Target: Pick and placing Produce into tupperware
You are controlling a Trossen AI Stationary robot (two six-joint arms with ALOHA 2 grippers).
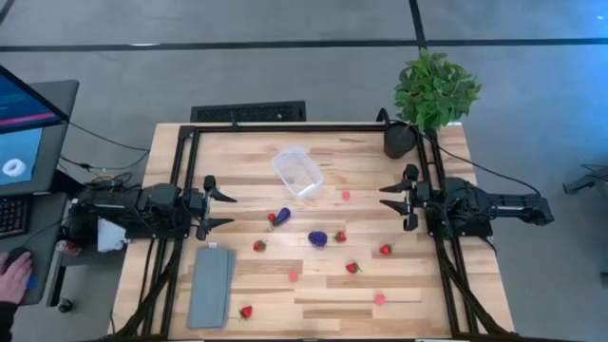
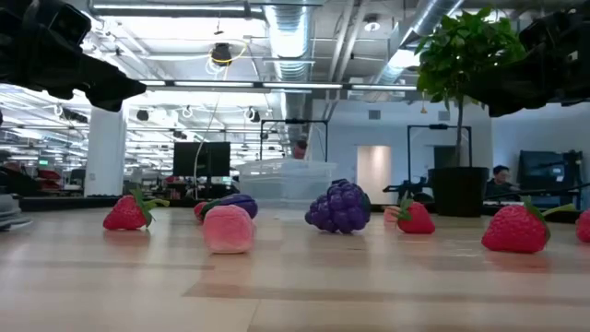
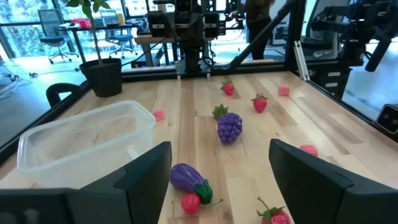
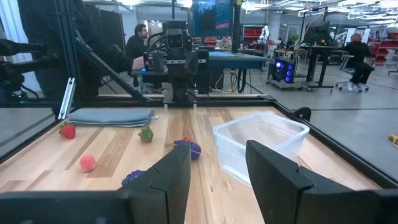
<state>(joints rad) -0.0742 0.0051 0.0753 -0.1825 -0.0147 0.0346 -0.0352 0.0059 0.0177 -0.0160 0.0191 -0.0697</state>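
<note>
Produce scattered over the table (image 1: 380, 152), none yet in the tupperware (image 1: 297, 170). Nearest the front edge: a strawberry (image 1: 246, 311) beside the grey slab (image 1: 211, 285), and small pink pieces (image 1: 380, 298). Mid-table: grape cluster (image 1: 317, 237), eggplant (image 1: 280, 218), more strawberries (image 1: 386, 249). Tupperware sits toward the far side, empty, upright. Left pincer (image 1: 220, 210) held above the table at the left, jaws wide, holding nothing. Right pincer (image 1: 395, 197) at the right, jaws narrowly parted, empty. Judgement: take the eggplant first with the left pincer; descend straight, close across its narrow body, avoid nudging the small round red fruit touching it.
</note>
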